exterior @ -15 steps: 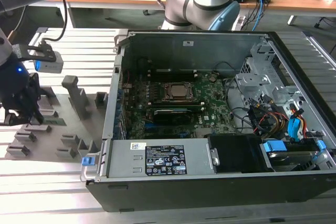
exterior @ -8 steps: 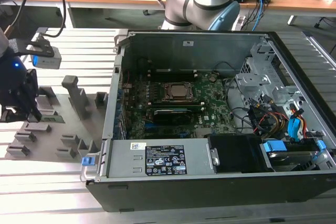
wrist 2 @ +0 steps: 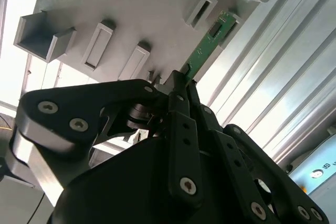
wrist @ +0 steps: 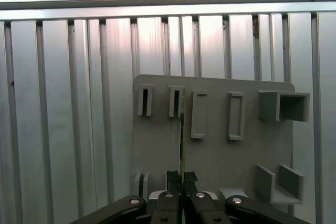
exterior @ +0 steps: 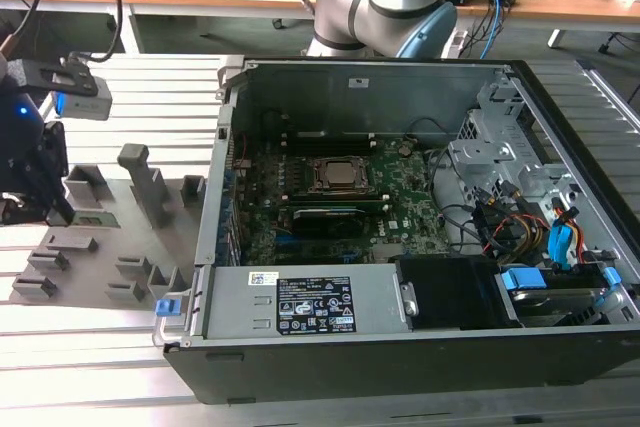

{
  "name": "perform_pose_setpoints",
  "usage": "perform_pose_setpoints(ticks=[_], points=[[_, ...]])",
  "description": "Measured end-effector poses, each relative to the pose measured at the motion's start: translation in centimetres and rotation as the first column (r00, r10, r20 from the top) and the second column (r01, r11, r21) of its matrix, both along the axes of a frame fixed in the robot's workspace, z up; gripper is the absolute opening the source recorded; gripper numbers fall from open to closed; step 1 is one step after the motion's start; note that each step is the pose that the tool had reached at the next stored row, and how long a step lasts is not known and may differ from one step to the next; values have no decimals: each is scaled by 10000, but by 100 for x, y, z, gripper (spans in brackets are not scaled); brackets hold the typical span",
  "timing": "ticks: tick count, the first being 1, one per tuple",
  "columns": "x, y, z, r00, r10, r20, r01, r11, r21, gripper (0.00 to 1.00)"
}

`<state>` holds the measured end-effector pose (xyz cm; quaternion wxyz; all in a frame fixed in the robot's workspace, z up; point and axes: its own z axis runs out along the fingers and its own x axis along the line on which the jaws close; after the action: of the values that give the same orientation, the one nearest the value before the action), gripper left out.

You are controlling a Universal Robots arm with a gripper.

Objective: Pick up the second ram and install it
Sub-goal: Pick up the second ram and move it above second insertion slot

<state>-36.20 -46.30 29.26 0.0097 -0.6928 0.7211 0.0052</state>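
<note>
The memory stick (wrist 2: 208, 44) is clamped on its flat sides by the claw (wrist 2: 181, 78) (over the grey tray (wrist 2: 131, 9)), probably to keep it upright

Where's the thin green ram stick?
In both wrist views the claw pinches the thin green ram stick over the grey plastic holder tray, at the exterior view's left.

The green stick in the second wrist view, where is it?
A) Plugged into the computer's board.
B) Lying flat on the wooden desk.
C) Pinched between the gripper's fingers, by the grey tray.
C: the second ram is clamped in the gripper, its far end at the grey holder tray.
</note>
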Motion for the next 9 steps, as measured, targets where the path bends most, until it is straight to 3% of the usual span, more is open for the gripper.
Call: perform_pose_setpoints(ticks=[9], points=[[0, 1, 163, 10000, 0, 0, 0, 10000, 0, 14]])
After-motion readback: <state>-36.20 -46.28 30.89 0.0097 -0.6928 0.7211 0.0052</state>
